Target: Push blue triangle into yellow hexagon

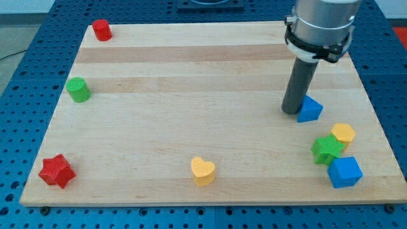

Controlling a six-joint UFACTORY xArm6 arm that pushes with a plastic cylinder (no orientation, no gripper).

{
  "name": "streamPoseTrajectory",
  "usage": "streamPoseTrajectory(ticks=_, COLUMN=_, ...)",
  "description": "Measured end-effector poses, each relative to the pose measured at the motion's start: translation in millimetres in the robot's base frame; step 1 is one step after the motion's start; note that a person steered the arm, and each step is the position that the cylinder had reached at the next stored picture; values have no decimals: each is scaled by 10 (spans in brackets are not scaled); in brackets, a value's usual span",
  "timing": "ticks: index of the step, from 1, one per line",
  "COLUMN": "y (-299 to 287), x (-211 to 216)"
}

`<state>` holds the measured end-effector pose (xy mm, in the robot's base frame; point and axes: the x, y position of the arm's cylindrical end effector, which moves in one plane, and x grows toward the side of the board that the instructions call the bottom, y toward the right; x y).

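My tip [292, 112] is sitting right against the blue triangle [310, 110] on the side facing the bench's left edge, over by the right edge of the bench [191, 83]. The yellow hexagon [343, 133] is waiting near it, toward the bottom-right corner, touching a green star [327, 149], with a blue cube [344, 172] just beside that. There is no pincer here, only the rod, so nothing is being grasped. The triangle looks small, light and rigid, likely sliding easily on smooth wood and liable to spin off its slanted faces; I would be pressing on the flat face opposite the hexagon.
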<state>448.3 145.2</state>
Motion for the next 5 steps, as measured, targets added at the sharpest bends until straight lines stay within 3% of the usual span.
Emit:
streamPoseTrajectory(ticks=1, y=0, x=-81)
streamPoseTrajectory(ticks=3, y=449, x=189)
streamPoseTrajectory(ticks=5, y=469, x=320)
